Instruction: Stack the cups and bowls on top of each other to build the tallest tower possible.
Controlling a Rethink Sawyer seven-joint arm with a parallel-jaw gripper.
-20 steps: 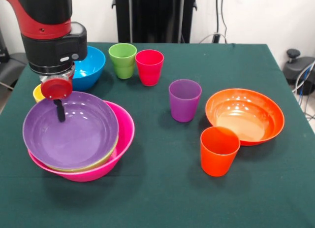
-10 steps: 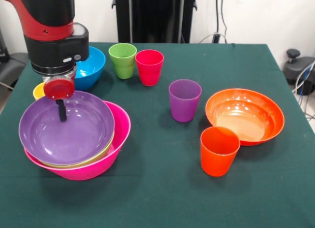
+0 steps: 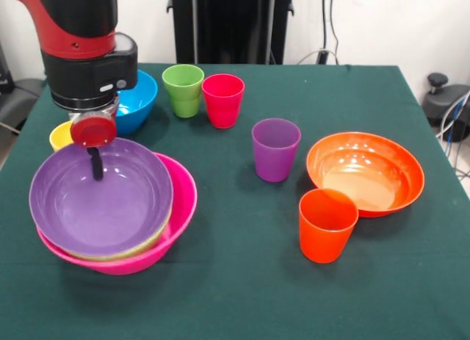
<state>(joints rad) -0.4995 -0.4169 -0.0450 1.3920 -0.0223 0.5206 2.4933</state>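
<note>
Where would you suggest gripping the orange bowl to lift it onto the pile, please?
Grip the orange bowl by its thin rim, coming straight down from above. It sits upright and empty, too wide to span. The rim farthest from the purple cup looks clearest; the orange cup crowds the front edge.

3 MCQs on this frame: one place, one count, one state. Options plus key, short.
1. Where does the orange cup stand?
A. inside the blue bowl
B. just in front of the orange bowl
C. on the purple bowl

2. How many cups show?
A. three
B. four
C. five

3. How does the purple bowl sit?
A. upside down on the cloth
B. nested in the pink bowl, a greenish rim between them
C. alone beside the purple cup

Key: B, it stands at that bowl's near rim; C, yellow, green, red, purple, orange; B, pink rim rings it.
</note>
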